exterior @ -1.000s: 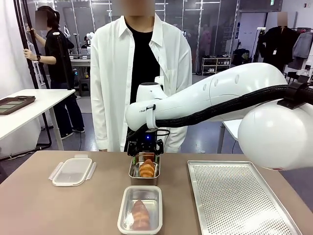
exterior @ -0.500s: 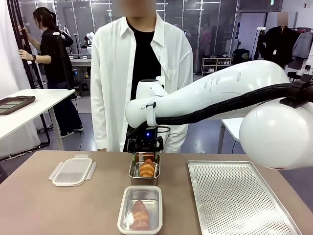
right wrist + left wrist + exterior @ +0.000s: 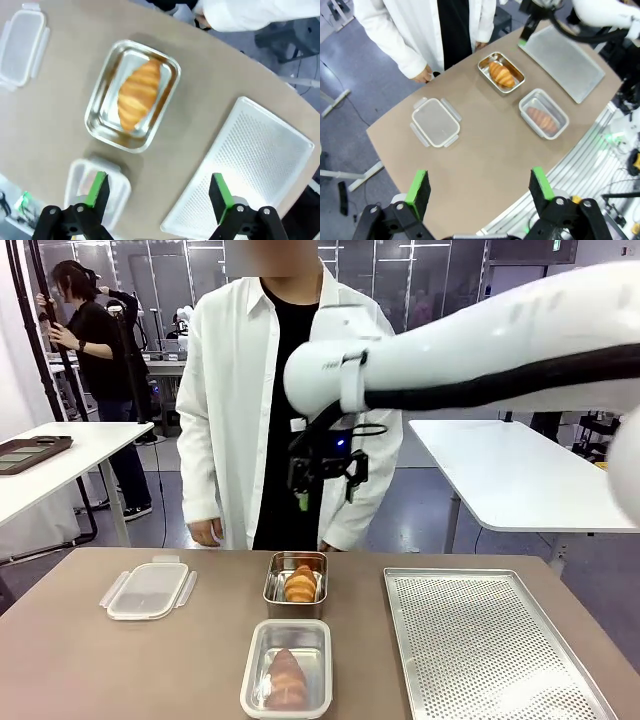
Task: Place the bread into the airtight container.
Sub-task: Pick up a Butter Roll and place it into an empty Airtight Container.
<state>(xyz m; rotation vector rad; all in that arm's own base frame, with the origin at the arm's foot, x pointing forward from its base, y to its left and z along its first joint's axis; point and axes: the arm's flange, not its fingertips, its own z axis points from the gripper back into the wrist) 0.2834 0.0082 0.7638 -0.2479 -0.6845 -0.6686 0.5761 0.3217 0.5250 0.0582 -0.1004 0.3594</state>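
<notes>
Right gripper [image 3: 326, 485] hangs wide open and empty high above the metal tin [image 3: 132, 96] holding one bread [image 3: 138, 94], the left gripper [image 3: 481, 186] is open too, and the left wrist view catches a second bread [image 3: 540, 119] inside the clear container [image 3: 557, 106].

Robot lab: white worktables [image 3: 500, 465], equipment racks [image 3: 440, 370]

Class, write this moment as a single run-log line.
right gripper: open, raised above metal tin | croissant: in tin | left gripper: open, high | lid: off
</notes>
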